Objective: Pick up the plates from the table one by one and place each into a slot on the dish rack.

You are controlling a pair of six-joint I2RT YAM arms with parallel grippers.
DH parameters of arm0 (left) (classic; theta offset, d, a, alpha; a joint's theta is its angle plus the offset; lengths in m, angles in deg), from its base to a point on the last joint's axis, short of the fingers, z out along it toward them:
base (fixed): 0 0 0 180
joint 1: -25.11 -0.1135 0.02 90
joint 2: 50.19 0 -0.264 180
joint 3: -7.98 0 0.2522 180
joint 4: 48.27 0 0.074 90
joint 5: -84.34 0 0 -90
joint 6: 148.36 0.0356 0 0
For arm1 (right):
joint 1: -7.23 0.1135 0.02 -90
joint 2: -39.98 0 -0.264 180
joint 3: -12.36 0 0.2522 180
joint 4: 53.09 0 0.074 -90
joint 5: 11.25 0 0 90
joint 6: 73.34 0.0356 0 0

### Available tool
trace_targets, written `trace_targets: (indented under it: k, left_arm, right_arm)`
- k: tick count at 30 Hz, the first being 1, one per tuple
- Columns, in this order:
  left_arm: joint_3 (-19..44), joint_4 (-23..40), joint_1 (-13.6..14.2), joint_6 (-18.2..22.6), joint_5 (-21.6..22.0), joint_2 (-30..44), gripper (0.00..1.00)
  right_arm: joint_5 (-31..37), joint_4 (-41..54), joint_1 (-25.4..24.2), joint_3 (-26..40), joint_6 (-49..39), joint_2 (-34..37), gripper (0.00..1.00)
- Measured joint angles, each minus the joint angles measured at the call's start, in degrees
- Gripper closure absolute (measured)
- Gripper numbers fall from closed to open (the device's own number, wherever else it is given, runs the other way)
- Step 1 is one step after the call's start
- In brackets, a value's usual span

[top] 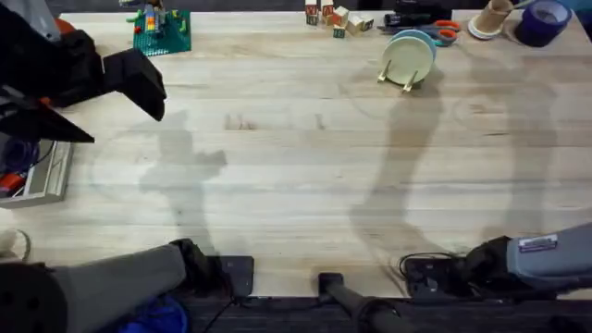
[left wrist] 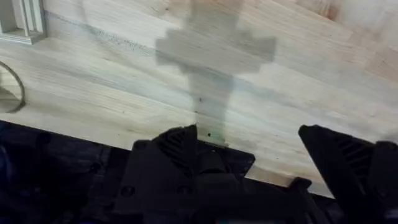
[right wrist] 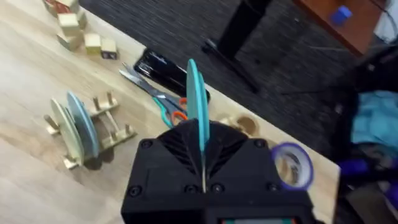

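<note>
The plates are in 2 places. 1 bright cyan-blue plate (right wrist: 198, 106) stands on its edge between the black fingers of the right gripper (right wrist: 202, 165), which are clamped on its lower rim. It is up in the air above the right side of the table (right wrist: 37, 180).

Past that plate, the small dish rack (right wrist: 106, 127) of light wood sits on the table with its short pegs pointing up. 2 plates stand in its slots, side by side: 1 pale cream plate (right wrist: 60, 124) and 1 pale blue plate (right wrist: 84, 127). The slots at the other end of the rack have nothing in them. From overhead the dish rack (top: 407, 63) is near the far edge of the table (top: 296, 166), to the right of the middle.

Behind the rack lie scissors (right wrist: 158, 96) with orange and teal handles, a few small wooden blocks (right wrist: 81, 31), and 1 purple tape roll (right wrist: 292, 165) close to the table edge. A green brick baseplate (top: 161, 32) sits at the far left.

The left gripper (left wrist: 249, 155) hangs above bare table on the left side. Its 2 black fingers (left wrist: 177, 146) are spread wide apart and hold nothing.
</note>
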Motion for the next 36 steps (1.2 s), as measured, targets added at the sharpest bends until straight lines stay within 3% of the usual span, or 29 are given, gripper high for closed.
trace_targets:
  k: [11,21,36]
  left_arm:
    - [0.00,0.00,0.00,0.00,0.00,0.00,0.006]
    - [0.00,0.00,0.00,0.00,0.00,0.00,0.006]
    - [0.00,0.00,0.00,0.00,0.00,0.00,0.006]
  right_arm:
    - [-11.61,-2.30,0.64,8.00,0.95,9.70,0.972]
    - [-19.28,-1.14,2.73,8.40,1.08,14.49,0.972]
    - [-19.74,-1.29,4.61,8.51,-0.88,18.64,0.972]
